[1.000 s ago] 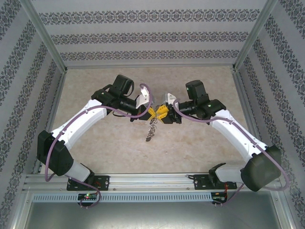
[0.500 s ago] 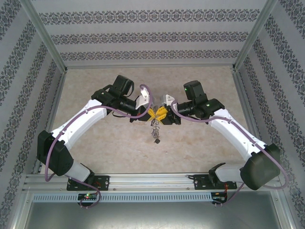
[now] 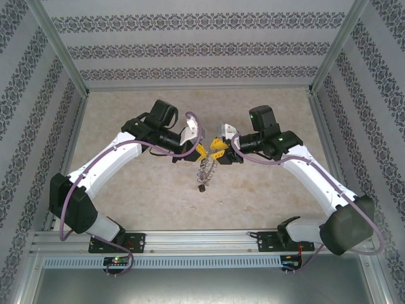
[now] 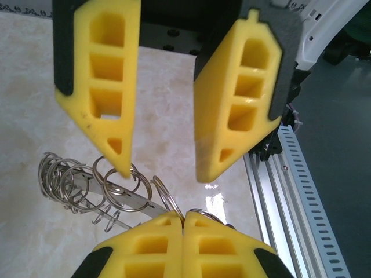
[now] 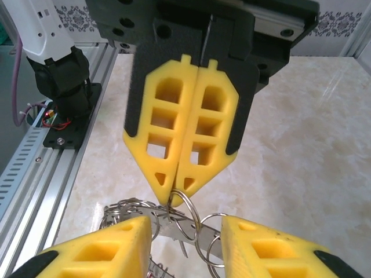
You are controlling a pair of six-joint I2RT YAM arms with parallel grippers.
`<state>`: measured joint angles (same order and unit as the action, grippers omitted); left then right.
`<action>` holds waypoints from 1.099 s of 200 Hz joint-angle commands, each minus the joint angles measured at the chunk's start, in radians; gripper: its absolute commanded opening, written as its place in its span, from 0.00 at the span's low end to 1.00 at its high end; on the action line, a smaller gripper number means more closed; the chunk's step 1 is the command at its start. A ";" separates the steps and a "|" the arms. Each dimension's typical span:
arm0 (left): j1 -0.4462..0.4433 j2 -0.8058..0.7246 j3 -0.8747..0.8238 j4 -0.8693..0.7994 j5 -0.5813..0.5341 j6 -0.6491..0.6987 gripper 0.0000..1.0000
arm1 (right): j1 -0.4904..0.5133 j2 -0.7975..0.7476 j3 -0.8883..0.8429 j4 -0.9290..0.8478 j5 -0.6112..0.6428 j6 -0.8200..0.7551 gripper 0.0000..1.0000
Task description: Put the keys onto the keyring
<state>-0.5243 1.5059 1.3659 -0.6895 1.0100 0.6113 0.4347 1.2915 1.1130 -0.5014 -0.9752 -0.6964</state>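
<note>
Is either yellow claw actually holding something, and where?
Yes. The left claw is shut on the keyring, pinching one thin wire loop at its top; the right claw is open, holding nothing.

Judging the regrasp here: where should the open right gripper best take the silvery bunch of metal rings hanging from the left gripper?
Probably the flat silvery strip through the bunch of rings, beside the shut left gripper, right gripper coming from opposite: it is flat and stiff; the rings hang loose.
</note>
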 commanded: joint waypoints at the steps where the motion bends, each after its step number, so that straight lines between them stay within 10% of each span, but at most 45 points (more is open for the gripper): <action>1: -0.011 -0.004 0.050 -0.012 0.074 0.036 0.00 | 0.014 0.024 0.032 -0.023 -0.030 -0.035 0.36; 81: -0.011 0.007 0.049 -0.009 0.076 0.031 0.00 | 0.026 0.055 0.056 -0.031 -0.097 -0.030 0.00; 112: -0.004 -0.004 0.036 0.024 0.054 -0.010 0.00 | 0.020 0.050 0.044 0.000 -0.123 0.019 0.00; 142: 0.011 -0.030 -0.009 0.097 0.038 -0.079 0.21 | 0.024 -0.006 -0.064 0.280 -0.038 0.299 0.00; 220: 0.039 -0.030 -0.045 0.182 0.078 -0.157 0.21 | 0.037 -0.119 -0.249 0.649 0.120 0.668 0.00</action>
<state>-0.4892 1.4967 1.3251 -0.5499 1.0470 0.4870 0.4530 1.2095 0.9043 -0.0715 -0.9043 -0.1852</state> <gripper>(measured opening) 0.218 0.059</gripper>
